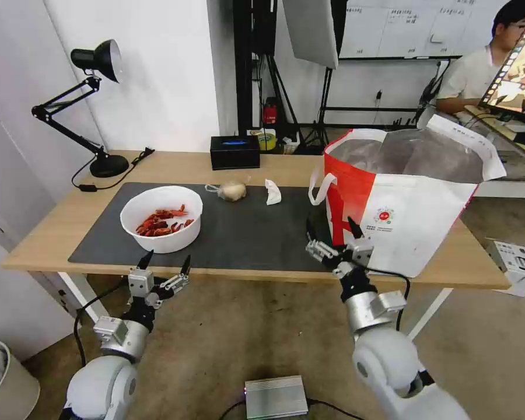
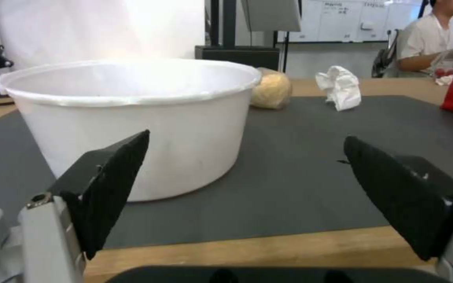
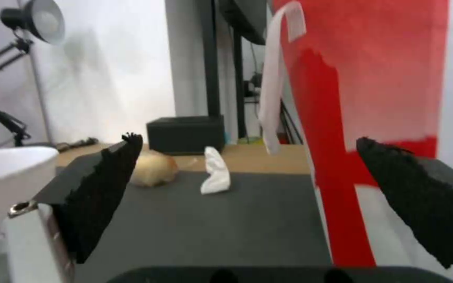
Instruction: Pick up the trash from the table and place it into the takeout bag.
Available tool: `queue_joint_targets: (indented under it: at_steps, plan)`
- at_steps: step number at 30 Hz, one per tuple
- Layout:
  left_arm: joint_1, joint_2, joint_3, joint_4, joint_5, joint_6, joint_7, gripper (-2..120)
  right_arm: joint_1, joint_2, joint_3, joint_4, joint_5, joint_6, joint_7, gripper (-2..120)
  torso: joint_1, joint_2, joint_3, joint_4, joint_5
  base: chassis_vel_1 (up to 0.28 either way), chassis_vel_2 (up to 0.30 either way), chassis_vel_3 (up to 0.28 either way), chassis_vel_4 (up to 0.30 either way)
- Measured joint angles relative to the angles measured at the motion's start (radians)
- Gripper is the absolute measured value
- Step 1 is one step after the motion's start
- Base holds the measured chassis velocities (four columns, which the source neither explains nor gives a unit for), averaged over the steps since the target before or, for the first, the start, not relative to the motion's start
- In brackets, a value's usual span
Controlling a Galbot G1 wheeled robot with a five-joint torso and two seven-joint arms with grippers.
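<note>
So nothing's been grabbed yet: the left end effector (image 1: 165, 266) is held spread wide at the bench (image 1: 52, 230) edge, just short of the white bowl (image 1: 161, 219), presumably lined up for it. The right end effector (image 1: 331, 234) is moving, also released, beside the takeout bag (image 1: 414, 216); tissue (image 1: 272, 192) and knotted bag (image 1: 232, 190) are left on the mat (image 1: 245, 233).

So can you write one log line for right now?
left pincer: open, before bowl | right pincer: open, beside takeout bag | tissue: on mat
</note>
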Motion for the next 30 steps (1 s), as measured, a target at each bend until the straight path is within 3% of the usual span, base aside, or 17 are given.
queue_joint_targets:
  at_steps: [9, 30]
  plan:
    - [0.004, 0.002, -0.002, -0.001, -0.006, -0.003, 0.013, 100, -0.073, 0.067, 0.0, -0.009, -0.098, 0.029, 0.096, 100, 0.0, 0.0, 0.0, 0.0, 0.0001, 0.0, 0.0, 0.0, 0.0]
    - [0.002, 0.011, -0.023, 0.0, -0.019, -0.004, 0.022, 100, -0.165, 0.127, 0.013, -0.005, -0.18, 0.058, 0.092, 100, 0.0, 0.0, 0.0, -0.0001, 0.0001, 0.0, 0.0, 0.0, 0.0]
